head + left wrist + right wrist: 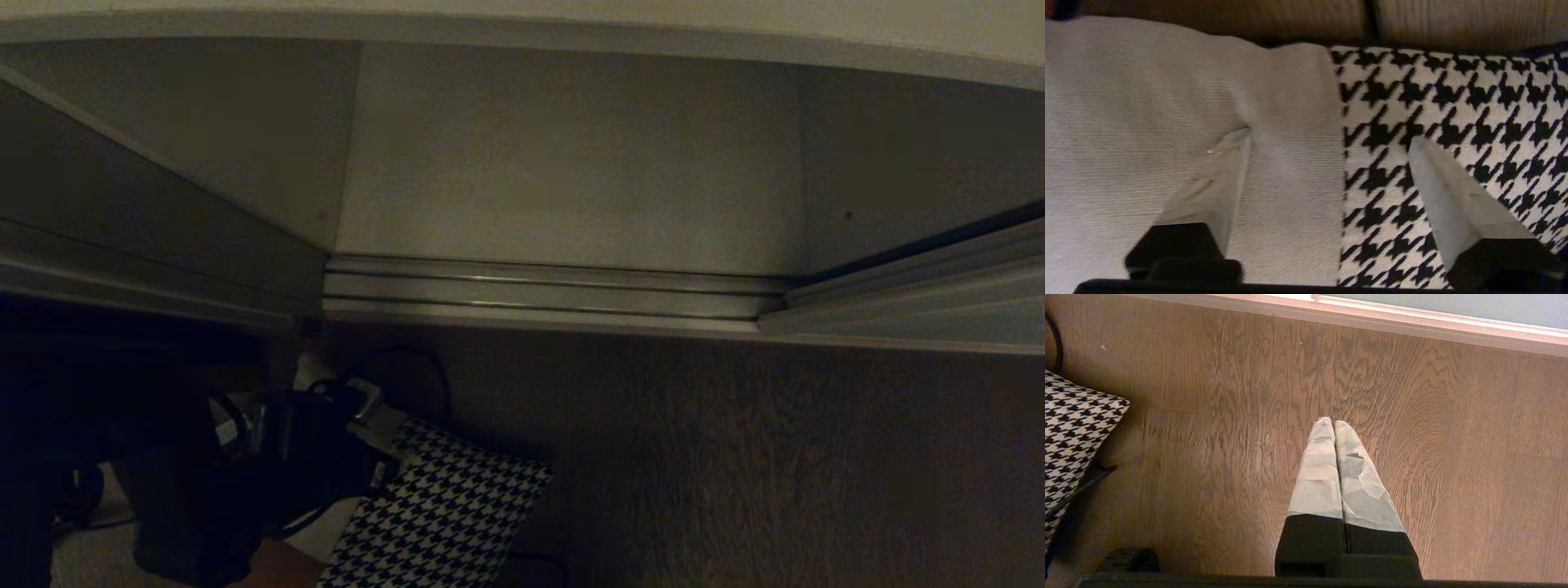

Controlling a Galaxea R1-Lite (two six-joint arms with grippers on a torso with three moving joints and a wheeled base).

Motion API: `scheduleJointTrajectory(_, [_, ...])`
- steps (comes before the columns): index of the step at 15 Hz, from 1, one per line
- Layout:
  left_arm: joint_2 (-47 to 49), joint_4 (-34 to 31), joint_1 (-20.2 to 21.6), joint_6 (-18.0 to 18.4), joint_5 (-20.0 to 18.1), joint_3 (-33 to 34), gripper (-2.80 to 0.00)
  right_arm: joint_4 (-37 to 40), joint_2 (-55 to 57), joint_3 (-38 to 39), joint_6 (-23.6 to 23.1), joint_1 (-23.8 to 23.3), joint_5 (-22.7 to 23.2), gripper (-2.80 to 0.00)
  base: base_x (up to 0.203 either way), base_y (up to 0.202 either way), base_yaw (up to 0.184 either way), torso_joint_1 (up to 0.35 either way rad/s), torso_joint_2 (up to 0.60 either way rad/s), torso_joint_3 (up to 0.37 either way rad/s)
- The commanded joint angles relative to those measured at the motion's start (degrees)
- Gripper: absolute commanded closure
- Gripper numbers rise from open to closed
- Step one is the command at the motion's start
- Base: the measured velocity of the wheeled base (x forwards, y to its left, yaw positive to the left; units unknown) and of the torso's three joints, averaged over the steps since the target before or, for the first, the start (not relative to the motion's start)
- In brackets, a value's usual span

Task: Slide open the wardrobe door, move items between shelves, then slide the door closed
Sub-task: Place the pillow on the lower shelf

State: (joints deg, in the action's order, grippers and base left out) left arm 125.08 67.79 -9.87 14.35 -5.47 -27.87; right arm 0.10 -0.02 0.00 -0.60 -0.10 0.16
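Left hand (pixel 1327 143) spread wide directly over houndstooth cushion (pixel 1445 102), fingers straddling the seam of its cream strip; cushion lying on the wood floor (pixel 775 457) before the wardrobe rails (pixel 539 294). Right hand (pixel 1334 424) clenched, empty, farther away.

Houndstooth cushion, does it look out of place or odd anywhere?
Yes. The cushion lies on the dark wood floor before the wardrobe, not on a shelf. The left gripper is open right over it; one finger dents its cream strip.
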Motion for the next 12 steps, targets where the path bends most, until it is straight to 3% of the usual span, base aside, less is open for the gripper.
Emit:
scheduleJointTrajectory(1, [2.94, 0.64, -0.8, 0.07, -0.06, 0.35, -2.8, -0.01, 0.02, 0.18, -0.02, 0.01, 0.02, 0.0, 0.0, 0.0, 0.0, 0.0, 0.0, 0.0])
scheduleJointTrajectory(12, [10.18, 3.58, -2.7, 0.68, 0.46, -1.14, -2.8, -0.01, 0.02, 0.18, -0.02, 0.01, 0.02, 0.0, 0.0, 0.0, 0.0, 0.0, 0.0, 0.0])
